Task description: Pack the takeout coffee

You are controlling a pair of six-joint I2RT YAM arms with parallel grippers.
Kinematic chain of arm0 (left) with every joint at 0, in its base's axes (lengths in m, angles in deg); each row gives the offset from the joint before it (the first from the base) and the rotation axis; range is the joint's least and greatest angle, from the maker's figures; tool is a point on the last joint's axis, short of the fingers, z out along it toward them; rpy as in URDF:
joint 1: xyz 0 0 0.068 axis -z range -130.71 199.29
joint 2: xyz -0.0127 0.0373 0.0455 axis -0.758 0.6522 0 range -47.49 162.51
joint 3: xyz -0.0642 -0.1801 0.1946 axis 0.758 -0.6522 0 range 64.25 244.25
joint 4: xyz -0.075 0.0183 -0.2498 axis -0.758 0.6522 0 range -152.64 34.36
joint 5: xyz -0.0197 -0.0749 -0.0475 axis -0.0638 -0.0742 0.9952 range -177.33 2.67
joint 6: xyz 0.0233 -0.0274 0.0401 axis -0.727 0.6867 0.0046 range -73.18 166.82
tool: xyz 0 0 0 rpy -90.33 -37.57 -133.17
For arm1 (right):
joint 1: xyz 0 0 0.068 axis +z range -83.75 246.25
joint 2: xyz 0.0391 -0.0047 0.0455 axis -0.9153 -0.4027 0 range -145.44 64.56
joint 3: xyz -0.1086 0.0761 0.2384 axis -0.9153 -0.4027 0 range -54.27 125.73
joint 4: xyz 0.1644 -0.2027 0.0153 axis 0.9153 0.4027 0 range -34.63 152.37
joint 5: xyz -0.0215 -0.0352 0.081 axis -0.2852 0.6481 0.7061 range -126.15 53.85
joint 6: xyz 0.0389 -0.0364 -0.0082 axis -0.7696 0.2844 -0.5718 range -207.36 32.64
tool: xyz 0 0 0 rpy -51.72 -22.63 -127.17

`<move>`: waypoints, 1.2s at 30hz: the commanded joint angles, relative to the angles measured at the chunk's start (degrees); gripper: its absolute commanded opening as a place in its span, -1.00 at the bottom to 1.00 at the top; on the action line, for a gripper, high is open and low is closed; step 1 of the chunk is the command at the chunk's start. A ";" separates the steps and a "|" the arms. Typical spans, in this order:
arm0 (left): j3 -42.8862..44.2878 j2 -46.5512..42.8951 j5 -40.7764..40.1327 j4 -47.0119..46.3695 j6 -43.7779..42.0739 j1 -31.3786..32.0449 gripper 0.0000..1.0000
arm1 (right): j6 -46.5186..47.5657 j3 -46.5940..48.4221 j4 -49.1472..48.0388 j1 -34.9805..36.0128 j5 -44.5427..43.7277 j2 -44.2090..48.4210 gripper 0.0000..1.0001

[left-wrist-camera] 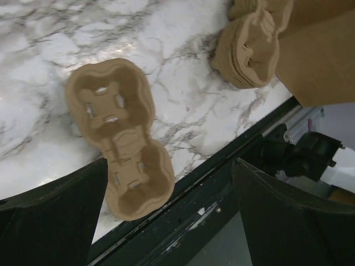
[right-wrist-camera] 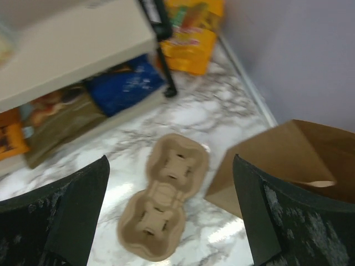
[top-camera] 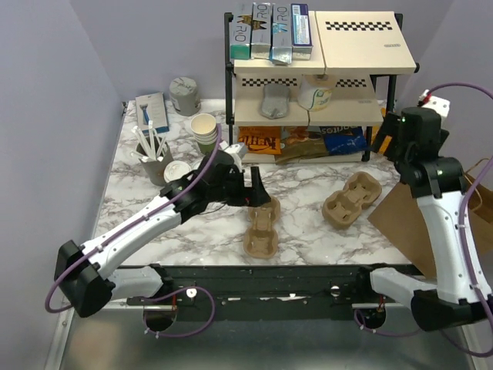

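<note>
The takeout coffee [top-camera: 177, 170], a small cup with a white round lid, stands at the left of the marble table beside the grey cup of white sticks [top-camera: 154, 158]. My left gripper [top-camera: 259, 193] is open and empty, hovering above a single brown pulp cup carrier [top-camera: 261, 228], right of the coffee and apart from it. In the left wrist view the gripper [left-wrist-camera: 169, 166] has that carrier [left-wrist-camera: 119, 141] below and between its fingers. My right gripper [top-camera: 384, 143] is open and empty, raised near the shelf's right side. In its wrist view [right-wrist-camera: 170, 160] it looks down on a stack of carriers [right-wrist-camera: 163, 197].
A stack of lidless cups [top-camera: 204, 131] stands behind the coffee. The stack of carriers [top-camera: 352, 200] lies centre right, next to an open brown paper bag [top-camera: 416, 220] at the right edge. A shelf rack [top-camera: 316, 69] holds boxes and snack bags at the back.
</note>
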 commanded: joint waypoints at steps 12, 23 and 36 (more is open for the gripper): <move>0.49 8.47 5.62 -9.61 -2.93 6.13 0.98 | 0.97 11.09 11.75 -19.96 -1.37 -9.33 1.00; -0.83 7.68 1.93 -6.36 -4.52 6.22 0.98 | -2.54 -0.15 10.70 -23.57 5.83 -7.42 0.60; -1.18 4.87 0.25 -5.48 -4.25 6.13 0.98 | 1.06 8.80 13.59 -23.48 10.15 -1.53 -0.74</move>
